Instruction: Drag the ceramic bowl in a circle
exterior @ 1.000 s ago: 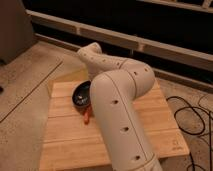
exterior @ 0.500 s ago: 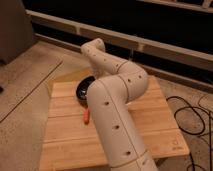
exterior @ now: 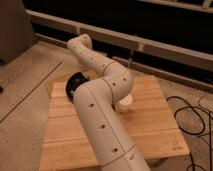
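From the camera view, the ceramic bowl is raised, tilted, above the far left part of the wooden table, half hidden behind the pale arm. The arm crosses the table and bends back toward that corner. The gripper hangs down at the bowl's far rim, dark against dark. I cannot tell whether it clamps anything. A small white cup stands near the table's middle.

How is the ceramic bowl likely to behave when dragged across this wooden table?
The ceramic bowl looks glossy and rigid, so it should probably slide on the wooden table without flexing. It is wide and shallow, so it seems unlikely to tip. The gripper comes down at its far rim. Hard ceramic might chip if it is knocked against the white cup.
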`<move>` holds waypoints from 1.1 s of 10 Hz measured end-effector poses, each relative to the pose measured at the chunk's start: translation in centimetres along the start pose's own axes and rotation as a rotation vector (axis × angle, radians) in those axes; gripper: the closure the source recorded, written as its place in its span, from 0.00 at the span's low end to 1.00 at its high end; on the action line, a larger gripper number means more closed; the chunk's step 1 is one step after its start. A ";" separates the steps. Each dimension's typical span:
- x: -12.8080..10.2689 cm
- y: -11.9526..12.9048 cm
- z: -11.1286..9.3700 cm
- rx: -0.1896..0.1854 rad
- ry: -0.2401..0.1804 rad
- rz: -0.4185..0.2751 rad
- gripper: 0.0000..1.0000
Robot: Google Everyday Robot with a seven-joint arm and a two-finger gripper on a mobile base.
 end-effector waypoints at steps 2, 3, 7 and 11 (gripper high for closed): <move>0.2 2.7 -0.8 -0.017 -0.015 -0.052 1.00; 0.8 3.8 -1.0 -0.024 -0.017 -0.061 1.00; 5.9 3.8 -0.4 -0.010 0.042 0.000 1.00; 11.9 -1.3 0.3 0.062 0.179 0.154 1.00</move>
